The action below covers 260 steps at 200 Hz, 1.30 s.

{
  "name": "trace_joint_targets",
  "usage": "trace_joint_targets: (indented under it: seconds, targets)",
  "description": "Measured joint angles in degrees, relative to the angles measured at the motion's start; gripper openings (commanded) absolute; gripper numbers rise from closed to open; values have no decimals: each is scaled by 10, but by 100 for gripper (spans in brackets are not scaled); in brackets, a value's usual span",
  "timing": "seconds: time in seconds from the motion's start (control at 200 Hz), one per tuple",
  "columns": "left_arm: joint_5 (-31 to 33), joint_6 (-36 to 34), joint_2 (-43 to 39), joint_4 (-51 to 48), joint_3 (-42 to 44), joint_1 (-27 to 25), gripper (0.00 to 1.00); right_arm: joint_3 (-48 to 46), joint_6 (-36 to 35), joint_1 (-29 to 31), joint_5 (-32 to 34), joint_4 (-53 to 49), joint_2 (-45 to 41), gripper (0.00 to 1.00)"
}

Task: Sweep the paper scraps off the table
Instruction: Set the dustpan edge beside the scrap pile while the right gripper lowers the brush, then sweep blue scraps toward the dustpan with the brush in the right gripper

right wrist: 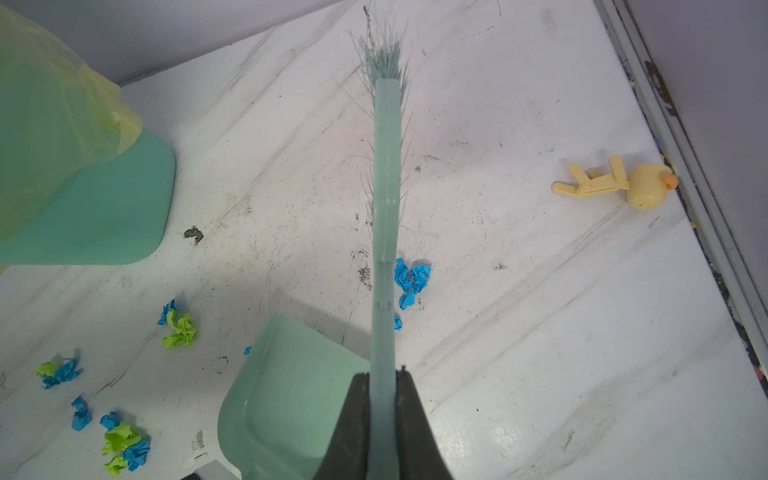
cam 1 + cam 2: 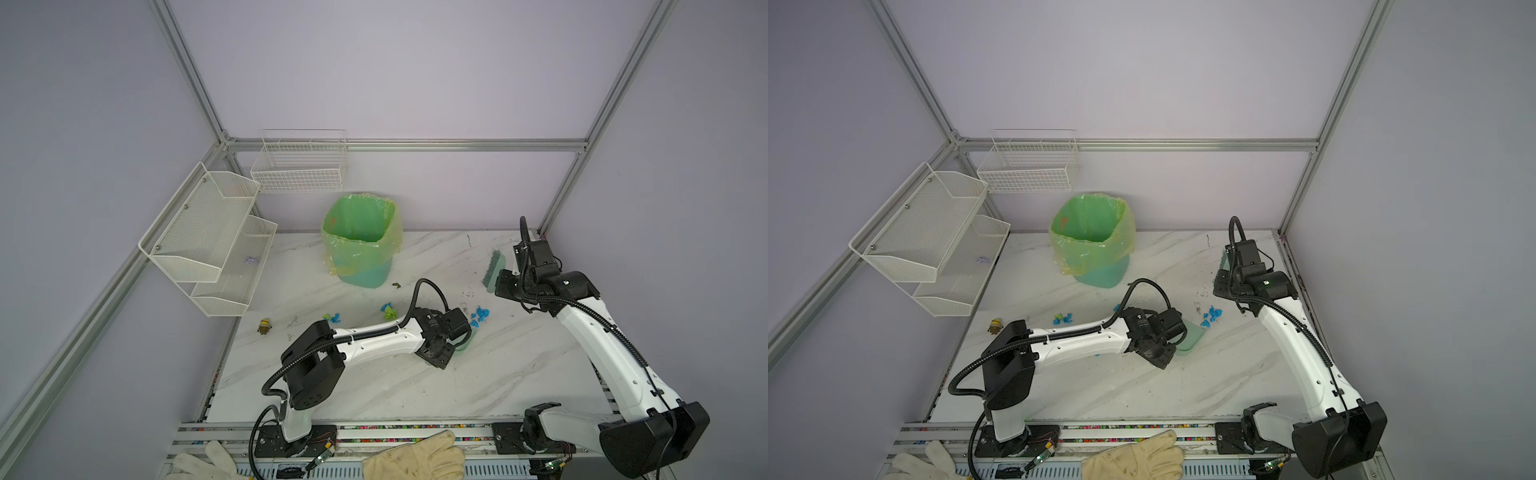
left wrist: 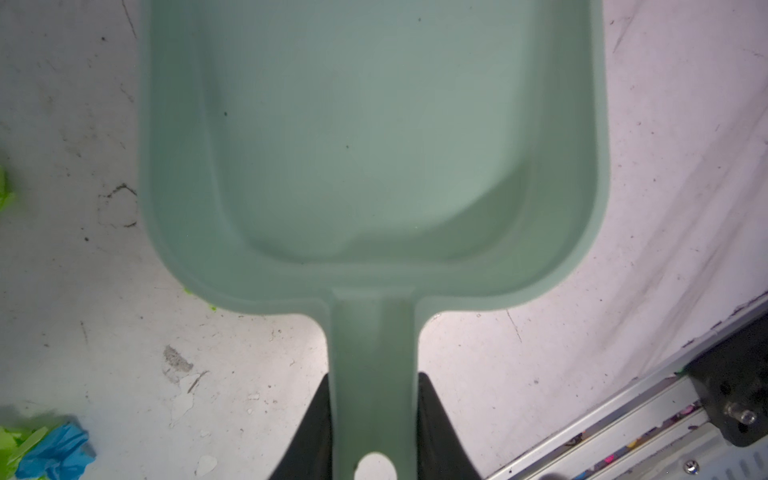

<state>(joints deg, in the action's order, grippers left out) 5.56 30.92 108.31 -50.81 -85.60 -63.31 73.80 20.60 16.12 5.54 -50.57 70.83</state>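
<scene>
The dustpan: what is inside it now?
Inside the dustpan only bare green plastic and a few dark specks show, no paper scraps. In the right wrist view the brush and right gripper cover one side.

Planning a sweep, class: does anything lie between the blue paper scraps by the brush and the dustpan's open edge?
Nothing visible does. Only bare table lies between the blue scraps and the dustpan; the brush is held beyond them, away from the dustpan.

No text can be read — only a tiny white mark (image 2: 566, 281) on the right arm (image 2: 590, 336), perhaps a logo.
</scene>
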Motion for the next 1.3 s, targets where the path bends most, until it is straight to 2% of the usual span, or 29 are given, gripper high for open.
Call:
trace_joint_targets:
  seconds: [0.54, 0.975, 1.3]
  targets:
    - [-14, -1, 35, -12, -26, -17, 0, -3, -48, 0, 71, -17, 71, 0]
    - [-11, -1, 54, -17, -46, -17, 0, -3, -90, -1, 58, -10, 141, 0]
    - [-8, -3, 88, -26, -80, -17, 0, -25, -107, 0, -6, 7, 144, 0]
